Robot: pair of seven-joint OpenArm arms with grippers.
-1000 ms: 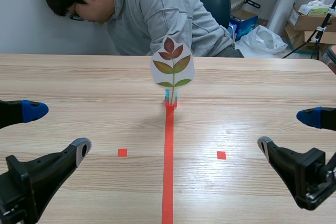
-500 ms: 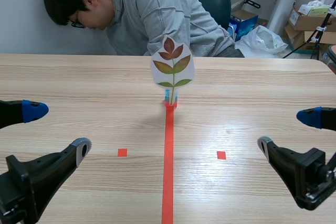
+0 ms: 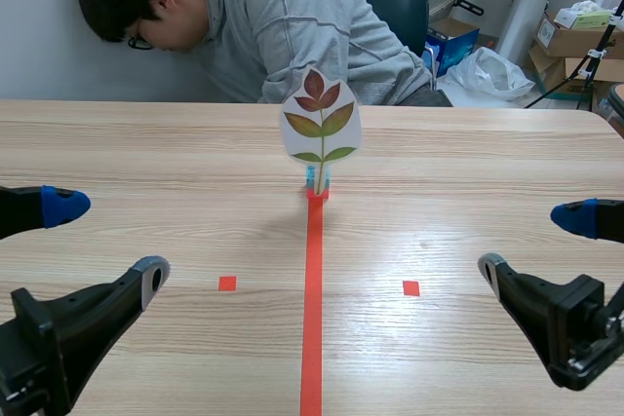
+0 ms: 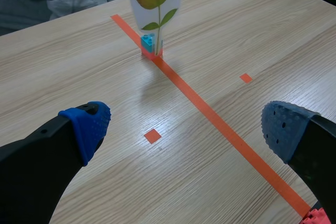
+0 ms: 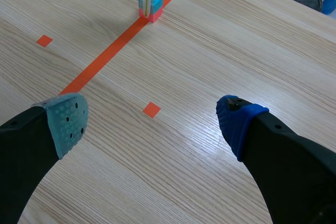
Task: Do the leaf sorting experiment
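— Where is the leaf card [image 3: 321, 124] found?

— It is seen standing upright at the middle of the table [image 3: 146, 153]. Its stem is slotted into a small stand [image 3: 317, 183] made of a blue block on a red one. The stand is set on the orange-red tape line [image 3: 312, 309].

— What is shown on the card?

— A thin stem with paired leaves is printed on it: green at the base, yellow-green in the middle and reddish-brown at the top.

— How is the left tool [image 3: 107, 241] held?

— It is held well above the near left part of the table, with its fingers spread wide and nothing gripped. In its wrist view the card is seen well ahead of it, and the left tape square [image 4: 153, 136] lies on the table, seen between the two pads.

— And the right tool [image 3: 534, 244]?

— It is held well above the table at the near right, opened almost as wide and likewise holding nothing. The right tape square [image 5: 151, 109] is seen between its fingers, and the card stands well apart from it.

— Is anything else noted?

— A person [image 3: 283, 26] in a grey top is seated across the table, bent over to one side behind the card. Cardboard boxes [image 3: 575, 41] and a white bag [image 3: 487, 70] are seen beyond the far right corner.
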